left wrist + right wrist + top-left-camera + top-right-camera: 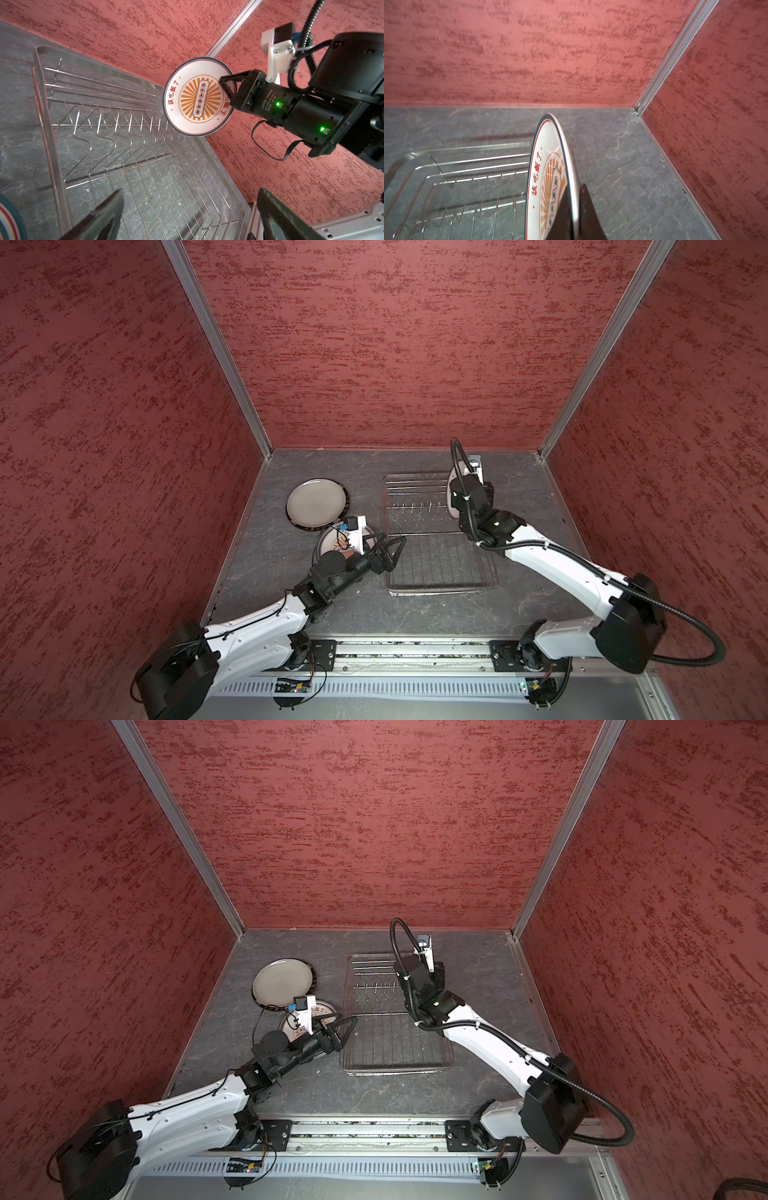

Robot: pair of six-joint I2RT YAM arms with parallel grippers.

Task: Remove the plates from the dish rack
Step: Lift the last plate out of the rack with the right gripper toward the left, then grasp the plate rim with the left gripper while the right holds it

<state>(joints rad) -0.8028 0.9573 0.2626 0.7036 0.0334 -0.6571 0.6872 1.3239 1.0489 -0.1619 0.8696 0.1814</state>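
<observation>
My right gripper [575, 187] is shut on the rim of a small white plate [548, 176] with an orange sunburst and red characters. It holds that plate [199, 97] upright above the far right end of the silver wire dish rack [442, 592], over its prong row. My left gripper [395, 551] hangs open and holds nothing over the rack's near left edge [47, 128]. Left of the rack, a large off-white plate [316, 501] lies on a dark-rimmed striped plate [309, 527]. Another small sunburst plate [334, 545] lies flat beside my left wrist.
Red textured walls [395, 344] close in the grey stone-look tabletop [291, 614] on three sides, and the held plate is near the back right corner [636, 109]. A metal rail [415, 655] with both arm bases runs along the front.
</observation>
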